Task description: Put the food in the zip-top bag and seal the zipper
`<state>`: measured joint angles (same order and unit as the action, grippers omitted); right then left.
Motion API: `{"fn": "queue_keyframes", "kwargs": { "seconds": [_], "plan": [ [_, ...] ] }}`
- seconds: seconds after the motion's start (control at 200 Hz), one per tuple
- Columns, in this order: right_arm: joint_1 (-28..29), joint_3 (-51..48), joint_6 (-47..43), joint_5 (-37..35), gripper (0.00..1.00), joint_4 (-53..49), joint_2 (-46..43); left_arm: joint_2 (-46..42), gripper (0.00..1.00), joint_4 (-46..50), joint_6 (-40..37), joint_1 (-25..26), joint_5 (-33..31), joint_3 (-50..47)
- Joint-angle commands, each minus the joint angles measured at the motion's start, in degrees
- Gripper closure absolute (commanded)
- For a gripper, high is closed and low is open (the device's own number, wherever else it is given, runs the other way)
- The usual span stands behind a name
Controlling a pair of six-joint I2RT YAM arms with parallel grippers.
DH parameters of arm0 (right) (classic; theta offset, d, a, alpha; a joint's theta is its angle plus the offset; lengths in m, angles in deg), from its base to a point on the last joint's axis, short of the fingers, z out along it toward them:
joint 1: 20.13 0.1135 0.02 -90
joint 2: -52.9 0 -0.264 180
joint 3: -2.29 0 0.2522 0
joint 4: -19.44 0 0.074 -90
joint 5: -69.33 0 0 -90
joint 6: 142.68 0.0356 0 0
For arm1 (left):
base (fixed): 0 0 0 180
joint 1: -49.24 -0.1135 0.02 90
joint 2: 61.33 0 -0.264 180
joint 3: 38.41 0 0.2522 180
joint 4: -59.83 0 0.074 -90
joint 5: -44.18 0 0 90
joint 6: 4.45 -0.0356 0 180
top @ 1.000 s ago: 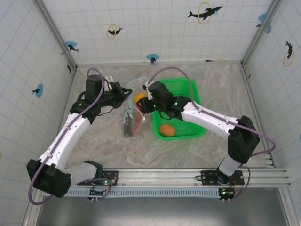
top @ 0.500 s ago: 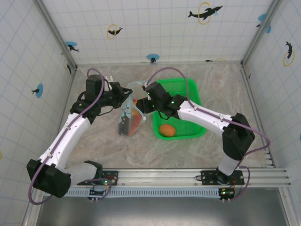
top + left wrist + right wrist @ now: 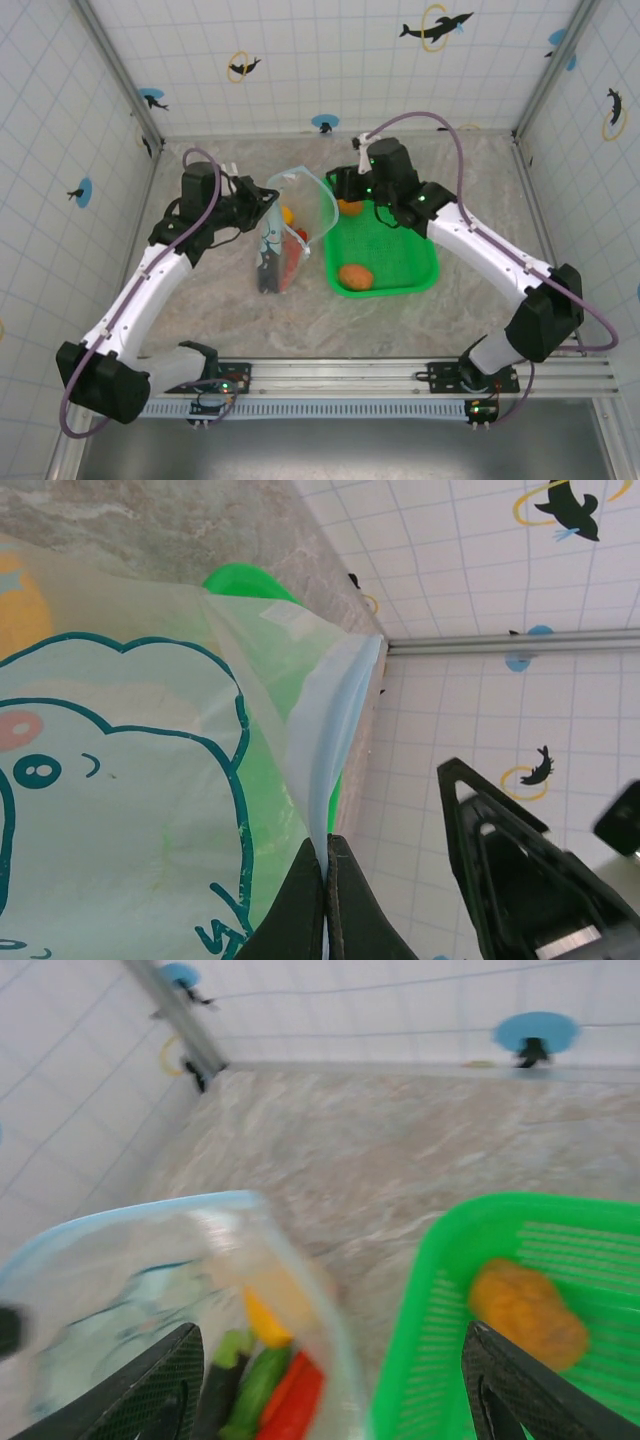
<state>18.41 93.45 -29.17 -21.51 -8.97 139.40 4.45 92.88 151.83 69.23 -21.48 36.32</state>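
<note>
The clear zip-top bag (image 3: 290, 240) stands with its mouth wide open left of the basket. My left gripper (image 3: 263, 200) is shut on its light blue zipper (image 3: 335, 740), pinching the strip at the rim (image 3: 325, 850). Food lies inside the bag: a yellow piece (image 3: 262, 1320), a green one (image 3: 255, 1385), a red one (image 3: 300, 1400) and a dark one (image 3: 215, 1400). My right gripper (image 3: 345, 190) hovers open over the gap between the bag and the basket's back left corner, with nothing between its fingers (image 3: 335, 1400). Two orange pieces (image 3: 355, 276) (image 3: 528, 1310) lie in the basket.
The green plastic basket (image 3: 400, 255) sits right of the bag, almost touching it. Tiled walls close the table on three sides. Bare marbled tabletop lies in front of the bag and basket.
My right gripper has pulled back from the bag's mouth toward the basket's far corner. A yellow-orange piece it carried near the mouth now rests inside the bag. The left gripper kept its hold.
</note>
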Motion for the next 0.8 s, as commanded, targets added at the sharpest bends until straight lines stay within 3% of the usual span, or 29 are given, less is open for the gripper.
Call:
{"fn": "queue_keyframes", "kwargs": {
  "seconds": [0.0,0.105,0.4,0.59,0.796],
  "plan": [
    [-2.8,-4.0,1.1,3.8,0.30,1.4,2.9,-1.8,1.00,0.7,-0.4,0.0,-1.5,0.9],
    [-5.0,-4.5,-2.1,7.2,0.28,2.2,7.3,-2.4,1.00,1.4,-1.0,0.0,-1.8,0.6],
    [-8.0,3.0,-11.5,3.6,0.18,0.1,21.6,-2.9,1.00,1.6,-2.7,0.0,-1.3,-0.7],
    [-8.8,11.0,-13.4,6.8,0.07,-3.2,30.8,-2.5,1.00,2.6,-4.3,0.0,-2.4,-0.9],
    [-9.3,15.7,-13.5,9.9,0.07,-4.0,36.3,-2.0,1.00,2.7,-5.1,0.1,-2.5,-1.2]
  ]
}}
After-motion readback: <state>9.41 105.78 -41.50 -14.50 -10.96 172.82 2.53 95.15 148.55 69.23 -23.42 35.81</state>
